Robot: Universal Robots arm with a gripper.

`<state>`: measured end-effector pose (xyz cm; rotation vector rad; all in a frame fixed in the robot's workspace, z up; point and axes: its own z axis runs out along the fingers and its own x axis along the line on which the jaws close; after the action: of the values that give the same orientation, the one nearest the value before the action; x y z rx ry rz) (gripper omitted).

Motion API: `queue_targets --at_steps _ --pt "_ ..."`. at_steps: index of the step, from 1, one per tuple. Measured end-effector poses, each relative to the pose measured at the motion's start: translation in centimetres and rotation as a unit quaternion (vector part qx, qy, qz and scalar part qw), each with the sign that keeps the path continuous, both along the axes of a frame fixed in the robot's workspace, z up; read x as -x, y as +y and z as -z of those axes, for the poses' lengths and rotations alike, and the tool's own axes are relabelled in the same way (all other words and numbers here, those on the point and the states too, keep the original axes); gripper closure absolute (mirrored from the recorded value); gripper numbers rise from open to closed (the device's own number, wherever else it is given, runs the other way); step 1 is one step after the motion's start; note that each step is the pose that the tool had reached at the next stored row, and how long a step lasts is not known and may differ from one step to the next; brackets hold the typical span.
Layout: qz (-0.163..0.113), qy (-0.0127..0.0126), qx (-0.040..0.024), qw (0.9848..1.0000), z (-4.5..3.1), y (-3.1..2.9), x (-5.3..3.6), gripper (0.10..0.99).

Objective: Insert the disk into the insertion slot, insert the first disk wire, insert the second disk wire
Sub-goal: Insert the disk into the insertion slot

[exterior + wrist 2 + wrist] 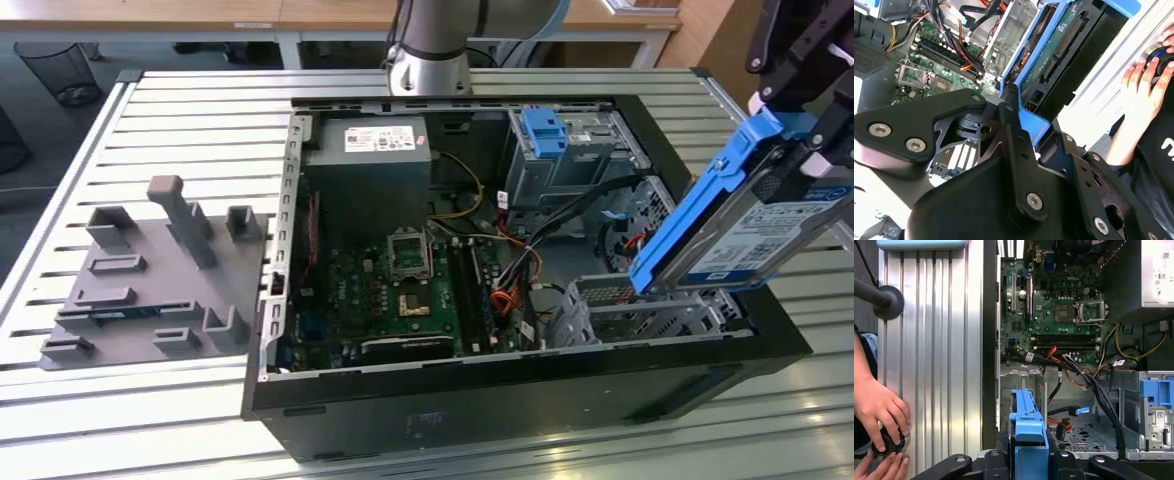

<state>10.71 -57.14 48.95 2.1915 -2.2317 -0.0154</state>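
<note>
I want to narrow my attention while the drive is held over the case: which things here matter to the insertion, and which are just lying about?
Job in hand:
the disk, clamped in the gripper
the insertion slot
loose cables

Lying about:
grey fixture plate
taller cage with blue tab
power supply
person's hand

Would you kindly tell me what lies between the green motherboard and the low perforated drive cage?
Loose orange and black cables, seen in the exterior view, between motherboard and insertion slot; the gripper holds the disk tilted.
</note>
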Motion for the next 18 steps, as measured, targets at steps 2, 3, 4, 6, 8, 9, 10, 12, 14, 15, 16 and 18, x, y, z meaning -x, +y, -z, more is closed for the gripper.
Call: queue_targets --at_steps 2,3,4,6,8,9,10,12,14,15,16,18 --pt "0.0 -0.0057 0.0 1.0 0.14 0.0 0.1 0.722" --pt "0.0 -0.0078 -0.0001 1.0 0.21 0.0 0.13 0.722" --pt "0.0 -0.0092 0.0 1.0 0.26 0.0 0.2 0.722" --pt "0.0 -0.0109 0.0 0.9999 0.32 0.01 0.41 0.722" --pt "0.0 -0.0117 0.0 0.9999 0.42 0.02 0.66 0.722" --pt "0.0 -0.0121 0.0 0.9999 0.48 0.02 0.77 0.722" --pt "0.0 -0.0125 0.0 0.9999 0.56 0.03 0.9 0.722" --pt "0.0 -0.0132 0.0 0.9999 0.68 0.08 1.18 0.722" --pt "0.0 -0.0147 0.0 0.9999 0.79 0.12 1.47 0.722" --pt "0.0 -0.0153 0.0 0.9999 0.86 0.14 1.6 0.722" --pt "0.0 -0.0158 -0.0001 0.9999 0.93 0.17 1.69 0.722" --pt "0.0 -0.0162 0.0 0.9999 1.08 0.27 1.79 0.722"
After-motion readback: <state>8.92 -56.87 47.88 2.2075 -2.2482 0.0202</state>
